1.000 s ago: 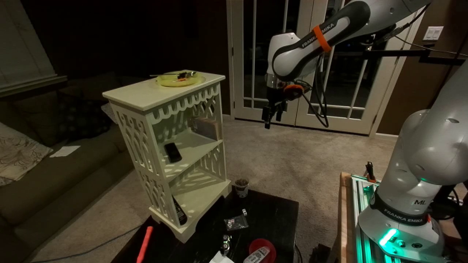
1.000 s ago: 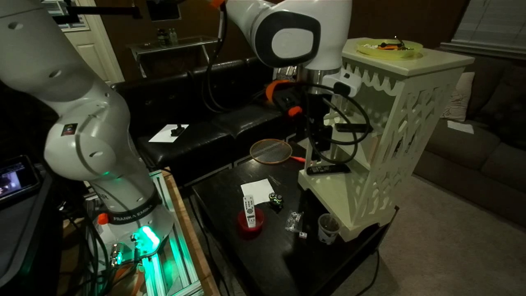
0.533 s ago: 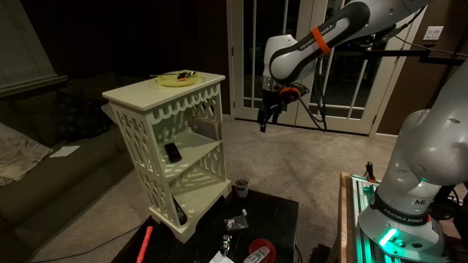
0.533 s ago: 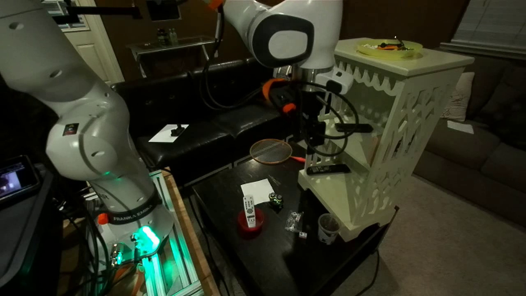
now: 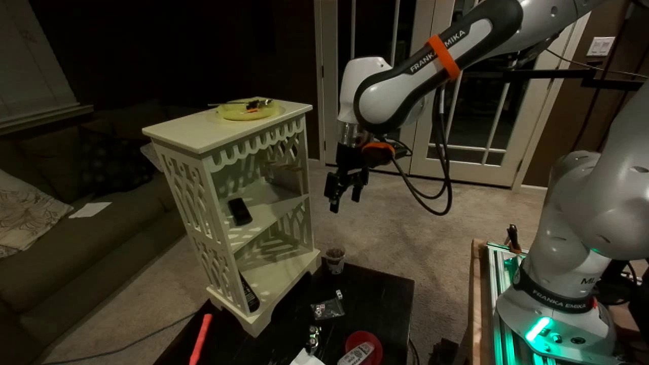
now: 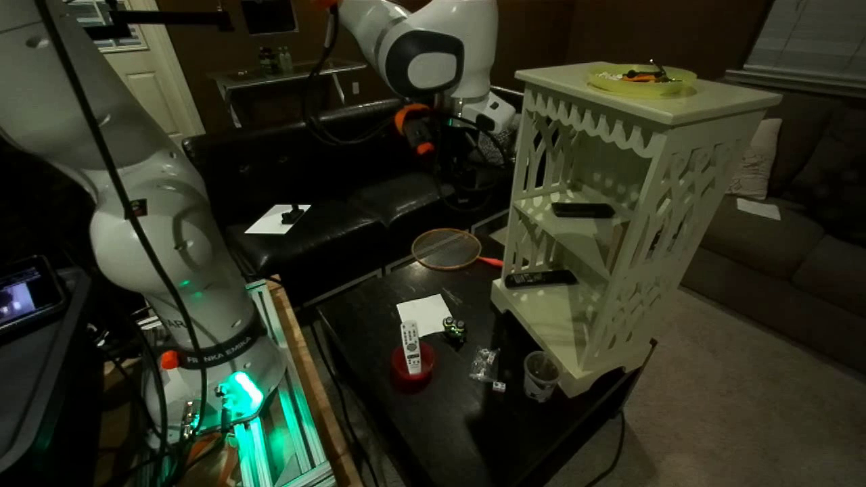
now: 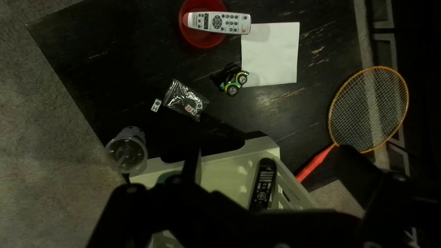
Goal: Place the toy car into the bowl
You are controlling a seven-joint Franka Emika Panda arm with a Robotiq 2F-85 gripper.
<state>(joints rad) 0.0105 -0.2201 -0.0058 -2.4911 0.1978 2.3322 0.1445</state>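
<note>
Cup (image 7: 125,151) stands well left of the toy car (image 7: 235,83) in the wrist view. Nearer the car, on the same side, lie a small white tile (image 7: 156,105) and a clear bag (image 7: 182,98). Up and slightly left of the car is a red bowl (image 7: 202,41), a pale remote (image 7: 220,23) partly over it. The toy car rests on the dark table (image 7: 272,106), at the edge of white paper (image 7: 270,55) on its right. The gripper (image 5: 345,204) hangs higher than the car, its fingers spread. Farthest right of the car lies a racket (image 7: 368,110).
</note>
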